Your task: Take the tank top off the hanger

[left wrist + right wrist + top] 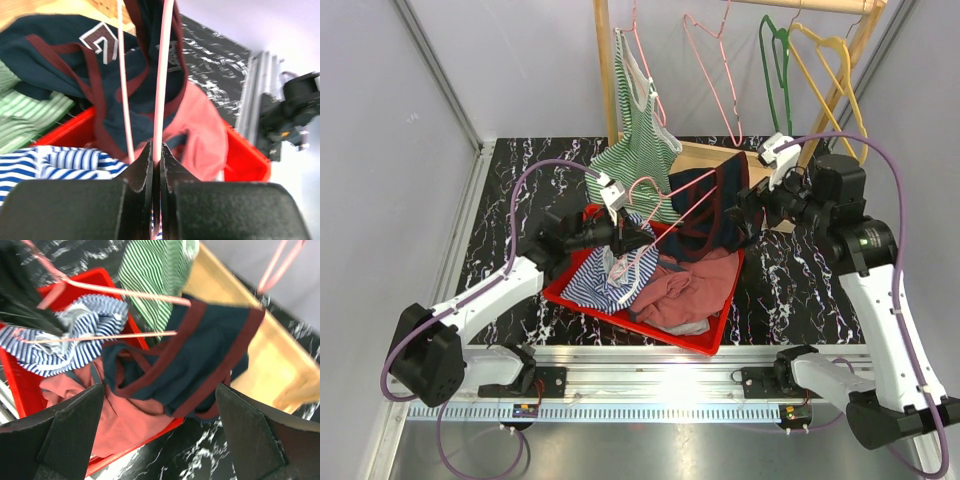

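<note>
A navy tank top with maroon trim [705, 205] hangs on a pink wire hanger [670, 205] over the red bin [715, 335]. My left gripper [632, 236] is shut on the hanger's wire; in the left wrist view the jaws pinch the pink wire [161, 100] with the tank top [60, 55] beyond. My right gripper [745, 212] is open at the tank top's right edge; in the right wrist view the tank top [200, 360] and hanger [125, 290] lie between and beyond its spread fingers [65, 430].
The bin holds a blue-striped top [605, 280] and a salmon garment [685, 290]. A green-striped tank top [638, 150] hangs on the wooden rack [605, 70] behind, with empty pink [715, 70], green [778, 60] and yellow hangers [835, 70].
</note>
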Controlling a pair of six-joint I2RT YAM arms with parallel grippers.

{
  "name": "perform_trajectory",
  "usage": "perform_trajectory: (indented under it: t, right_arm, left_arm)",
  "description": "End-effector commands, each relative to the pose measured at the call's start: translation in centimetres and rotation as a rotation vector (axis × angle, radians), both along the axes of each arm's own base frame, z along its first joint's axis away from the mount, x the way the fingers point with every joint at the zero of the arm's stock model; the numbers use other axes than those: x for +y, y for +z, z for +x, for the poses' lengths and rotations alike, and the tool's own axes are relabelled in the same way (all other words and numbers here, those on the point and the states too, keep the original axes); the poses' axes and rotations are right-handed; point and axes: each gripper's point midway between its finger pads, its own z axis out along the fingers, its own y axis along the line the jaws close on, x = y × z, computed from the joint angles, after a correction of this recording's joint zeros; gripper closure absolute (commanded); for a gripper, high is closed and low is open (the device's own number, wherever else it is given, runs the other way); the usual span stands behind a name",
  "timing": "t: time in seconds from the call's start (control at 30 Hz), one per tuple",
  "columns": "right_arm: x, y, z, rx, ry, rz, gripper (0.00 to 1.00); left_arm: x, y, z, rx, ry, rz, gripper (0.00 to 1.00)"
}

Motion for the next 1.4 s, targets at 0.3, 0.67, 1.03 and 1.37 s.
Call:
perform_trajectory:
  t: [0.3, 0.67, 1.03, 1.37]
  right_arm:
    - [1.8, -6.1, 5.4, 0.121, -0.096, 0.194, 0.1]
    - [0.2, -6.1, 6.9, 0.116, -0.198, 0.144, 1.0]
    - [-7.8, -4.3, 7.3, -0.033, -0.514, 0.016, 1.0]
    - [-1.0, -8.6, 2.1, 0.102, 0.061, -0.074, 0.66]
  left_arm:
    - [-0.6, 4.2, -3.5, 0.067, -0.12, -0.189, 1.0]
    - [0.4, 3.1, -3.5, 0.043, -0.075, -0.131, 1.0]
    - [4.5, 3.8, -3.6, -0.131, 0.058, 0.081, 1.0]
    - [7.8, 5.5, -4.8, -0.316, 0.125, 0.151, 1.0]
